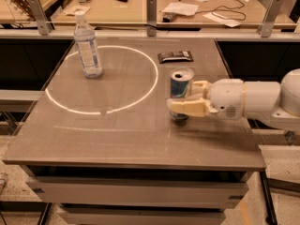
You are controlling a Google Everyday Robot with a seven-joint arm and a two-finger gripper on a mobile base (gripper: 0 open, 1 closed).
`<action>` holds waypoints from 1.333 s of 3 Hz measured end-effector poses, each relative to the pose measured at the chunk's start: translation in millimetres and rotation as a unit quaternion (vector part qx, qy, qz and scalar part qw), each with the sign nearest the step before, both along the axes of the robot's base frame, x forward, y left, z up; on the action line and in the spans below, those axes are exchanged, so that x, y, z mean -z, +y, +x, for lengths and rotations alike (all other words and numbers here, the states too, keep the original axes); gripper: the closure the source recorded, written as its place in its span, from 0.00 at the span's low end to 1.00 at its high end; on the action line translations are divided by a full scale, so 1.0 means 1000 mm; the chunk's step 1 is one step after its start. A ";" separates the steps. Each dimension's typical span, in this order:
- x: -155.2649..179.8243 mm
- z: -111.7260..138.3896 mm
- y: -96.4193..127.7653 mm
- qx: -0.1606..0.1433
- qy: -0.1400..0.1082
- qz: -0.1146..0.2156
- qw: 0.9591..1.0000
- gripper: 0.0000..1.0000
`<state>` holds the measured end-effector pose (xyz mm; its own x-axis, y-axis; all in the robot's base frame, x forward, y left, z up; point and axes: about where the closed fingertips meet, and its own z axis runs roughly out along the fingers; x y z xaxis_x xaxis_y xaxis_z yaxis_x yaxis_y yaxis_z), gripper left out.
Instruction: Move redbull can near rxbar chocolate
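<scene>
The redbull can [180,84], blue and silver with a silver top, stands upright at the table's middle right. My gripper [188,97] comes in from the right and is shut on the can, one cream finger in front and one behind it. The rxbar chocolate [175,56], a flat dark wrapper, lies on the table just beyond the can, a short gap away.
A clear plastic water bottle [87,47] stands at the back left, inside a white circle [101,78] marked on the brown table [117,135]. My white arm [255,100] reaches over the table's right edge. A desk with papers and cables lies behind a rail.
</scene>
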<state>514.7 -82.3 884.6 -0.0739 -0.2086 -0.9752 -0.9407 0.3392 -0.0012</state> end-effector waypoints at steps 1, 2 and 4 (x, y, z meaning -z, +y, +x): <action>-0.019 0.014 -0.049 0.071 -0.029 -0.004 0.997 1.00; -0.033 0.035 -0.076 0.123 -0.053 0.006 0.991 1.00; -0.040 0.082 -0.104 0.157 -0.047 0.015 0.986 1.00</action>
<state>597.1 -186.8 924.9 -0.0386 -0.1607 -0.9862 -0.7851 0.6155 -0.0696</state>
